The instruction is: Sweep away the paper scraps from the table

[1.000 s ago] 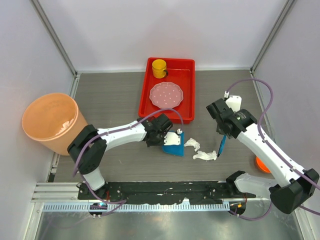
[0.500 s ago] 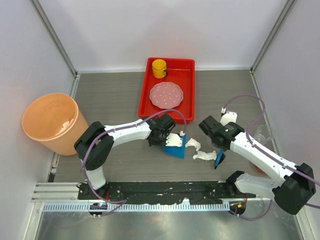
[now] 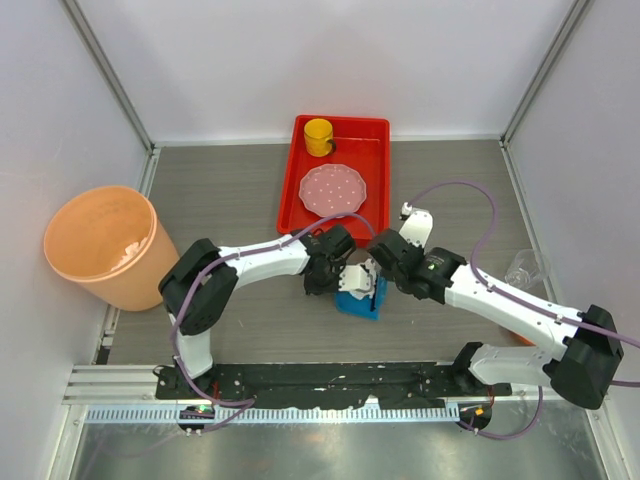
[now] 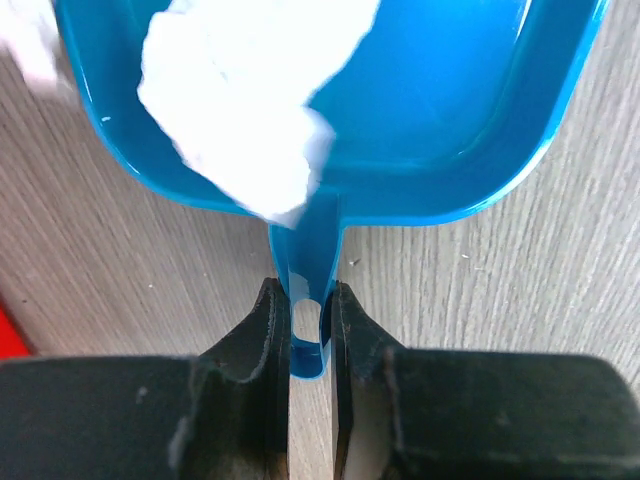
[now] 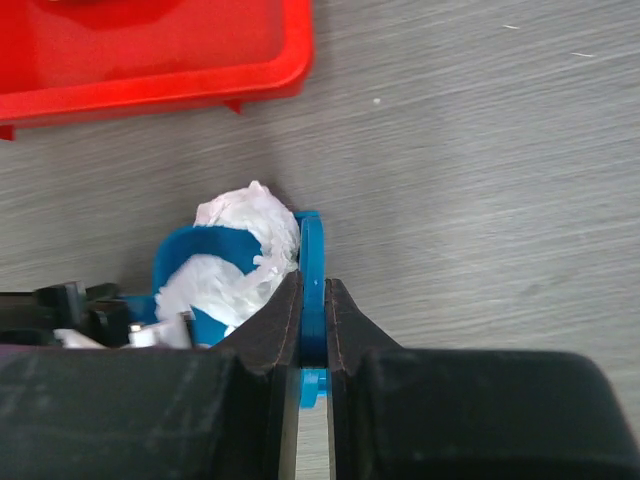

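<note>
Crumpled white paper scraps (image 4: 240, 110) lie inside a blue dustpan (image 4: 450, 120) on the table (image 3: 230, 190). My left gripper (image 4: 305, 310) is shut on the dustpan's handle. In the top view the dustpan (image 3: 352, 302) sits at the table's middle front, with the left gripper (image 3: 332, 272) at its left side and the scraps (image 3: 362, 277) bunched between the two grippers. My right gripper (image 5: 313, 300) is shut on a flat blue brush (image 5: 312, 250), whose edge presses against the scraps (image 5: 245, 262) at the dustpan's mouth. The right gripper (image 3: 385, 265) stands just right of the pan.
A red tray (image 3: 290, 200) behind the dustpan holds a pink dotted plate (image 3: 333, 188) and a yellow cup (image 3: 318, 135). An orange bucket (image 3: 100, 245) stands at the left edge. A clear object (image 3: 525, 268) and a partly hidden orange one (image 3: 520, 335) sit near the right wall.
My right arm has swung left across the table with the brush, pushing the scraps from the open table into the dustpan. The left gripper and dustpan have shifted only slightly.
</note>
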